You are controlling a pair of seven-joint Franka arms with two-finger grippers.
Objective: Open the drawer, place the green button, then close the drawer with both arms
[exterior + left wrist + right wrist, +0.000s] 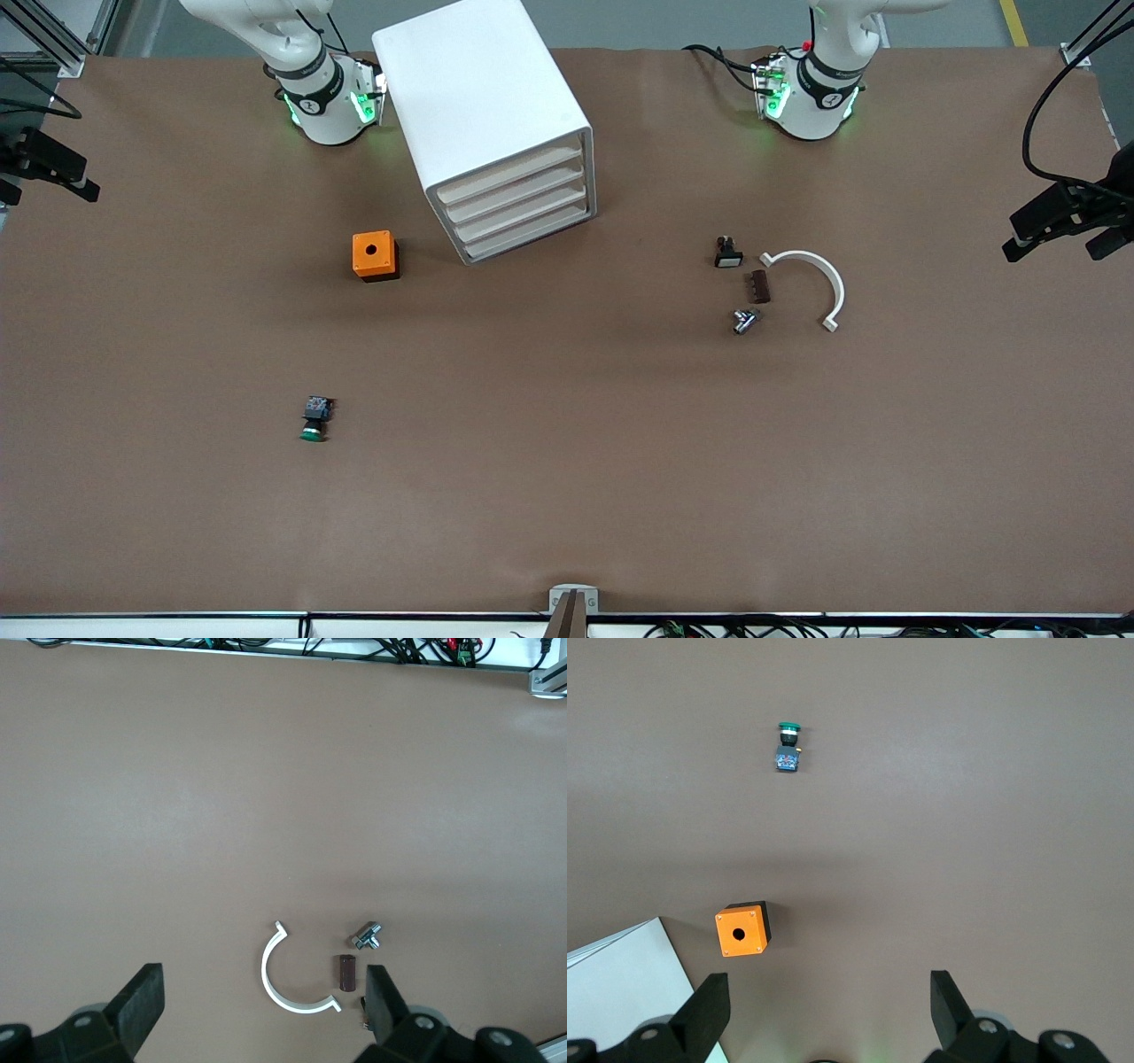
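While all four drawers sit shut, the bottom drawer [530, 238] awaits opening. Green-capped button [314, 419] lies loose on the table [567, 496], nearer the front camera than the orange cube [375, 255]. Left gripper [261, 1014] and right gripper [828, 1014] wait high by their bases — jaws wide, empty — probably a start pose.

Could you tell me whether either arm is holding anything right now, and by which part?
Nothing is held: the left claw and right claw are open and empty above the table.
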